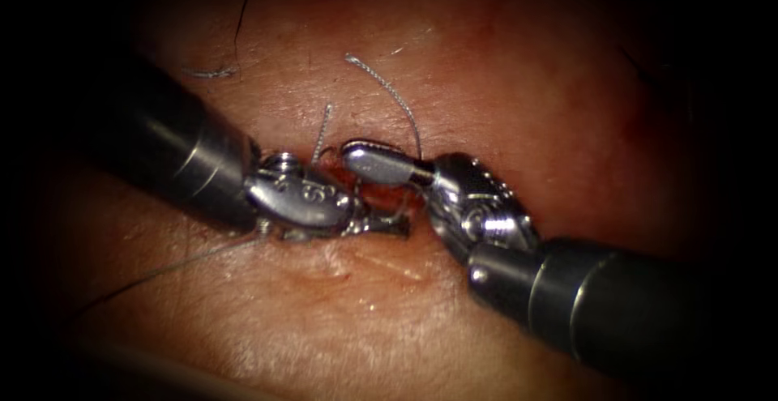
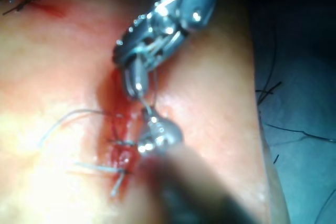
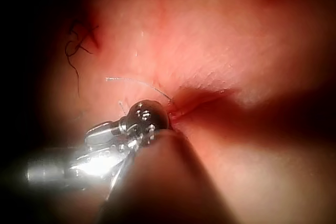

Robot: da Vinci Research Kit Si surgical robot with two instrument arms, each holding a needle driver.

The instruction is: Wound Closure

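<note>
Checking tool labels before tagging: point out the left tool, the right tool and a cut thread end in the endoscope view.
left tool (image 1: 389, 224): endoscope view, point between its jaw tips at the cut.
right tool (image 1: 356, 156): endoscope view, at the tip of its jaws over the cut.
cut thread end (image 1: 387, 89): endoscope view, mid-strand, on the curved pale piece.

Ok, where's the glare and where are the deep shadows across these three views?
Endoscope view: dark shadow rings the edges, with glare on the left tool and right tool meeting over the cut; I can't make out the needle or what either tool holds. Left wrist view: strong light floods the tissue. Right wrist view: glare on the left tool's metal, shadow in the cut.
</note>
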